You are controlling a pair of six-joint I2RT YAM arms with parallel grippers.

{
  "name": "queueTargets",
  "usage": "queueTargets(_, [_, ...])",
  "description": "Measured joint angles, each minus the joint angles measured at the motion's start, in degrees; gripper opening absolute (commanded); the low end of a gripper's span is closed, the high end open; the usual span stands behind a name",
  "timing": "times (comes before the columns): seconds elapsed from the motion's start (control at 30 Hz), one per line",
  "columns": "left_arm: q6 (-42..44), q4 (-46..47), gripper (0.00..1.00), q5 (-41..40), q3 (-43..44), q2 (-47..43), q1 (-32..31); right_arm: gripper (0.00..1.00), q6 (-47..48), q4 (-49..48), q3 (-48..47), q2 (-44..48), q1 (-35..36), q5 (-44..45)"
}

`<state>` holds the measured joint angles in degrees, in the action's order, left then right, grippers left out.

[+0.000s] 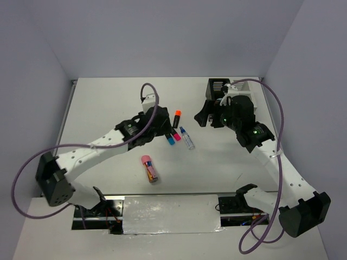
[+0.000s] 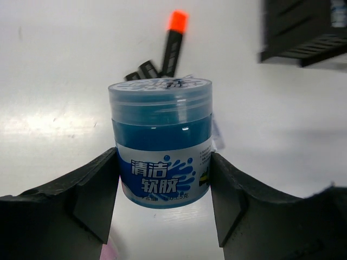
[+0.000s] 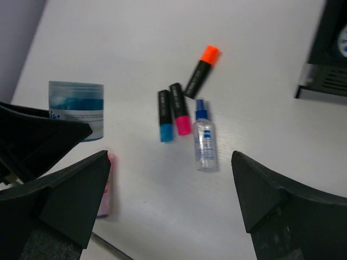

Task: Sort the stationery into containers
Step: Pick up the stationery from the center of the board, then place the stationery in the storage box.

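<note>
Now, nearest the arm bases, the pink-capped tube [image 1: 149, 168] lies alone on the table [image 1: 108, 108], apart from both arms. Just beyond it the left gripper [image 2: 162, 162] presses its two fingers against opposite sides of the blue jar [image 2: 161, 135], roughly half spread and closed on it. The jar stands upright, lid up, and I cannot tell whether its base is off the table. Past the jar and to its right lie the blue-ended marker [image 3: 165, 116] and pink-ended marker [image 3: 180, 108] side by side. The orange-ended marker [image 3: 200, 70] slants away from them, and the clear blue-capped spray bottle [image 3: 204, 138] is just beside them. The relation that matters is this: the black container [image 1: 217, 85] and the adjoining white container [image 1: 233, 93] sit at the far right of the table, so from the jar they lie farther out and rightward, across the markers. The right gripper [image 3: 169, 162], fingers spread wide around nothing, hangs just in front of those boxes, between them and the jar. The right arm is nearer the boxes and the left is nearer the jar. I judge that the carry needs height over the markers and the right arm moved aside, and that the boxes, near the table's far edge, leave little room behind them
</note>
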<state>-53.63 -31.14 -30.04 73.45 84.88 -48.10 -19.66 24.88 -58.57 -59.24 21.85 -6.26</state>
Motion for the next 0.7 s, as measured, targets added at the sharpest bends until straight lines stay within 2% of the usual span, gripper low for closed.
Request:
queueTargets(0.13, [7.56,10.71,0.0,2.05,-9.81,-13.44,-2.45,1.0,-1.77,-6.36,1.2,0.39,-0.04,-9.77])
queueTargets(0.23, [12.61,19.82,0.0,6.82,-19.78,-24.26,-2.78,1.0,-3.69,-11.61,2.12,1.4,-0.02,-15.8])
queueTargets(0.33, [16.79,26.99,0.0,11.82,-26.64,-31.08,-2.69,1.0,-5.95,-16.83,2.34,1.92,0.35,-21.51])
queueTargets(0.53, [23.98,38.77,0.0,25.77,-32.37,-34.86,-2.71,1.0,-9.53,-21.11,2.34,1.09,3.98,-26.1])
queueTargets(0.7, [26.93,43.74,0.0,32.72,-33.4,-35.21,-2.73,1.0,-9.86,-22.23,2.34,0.35,9.55,-26.97])
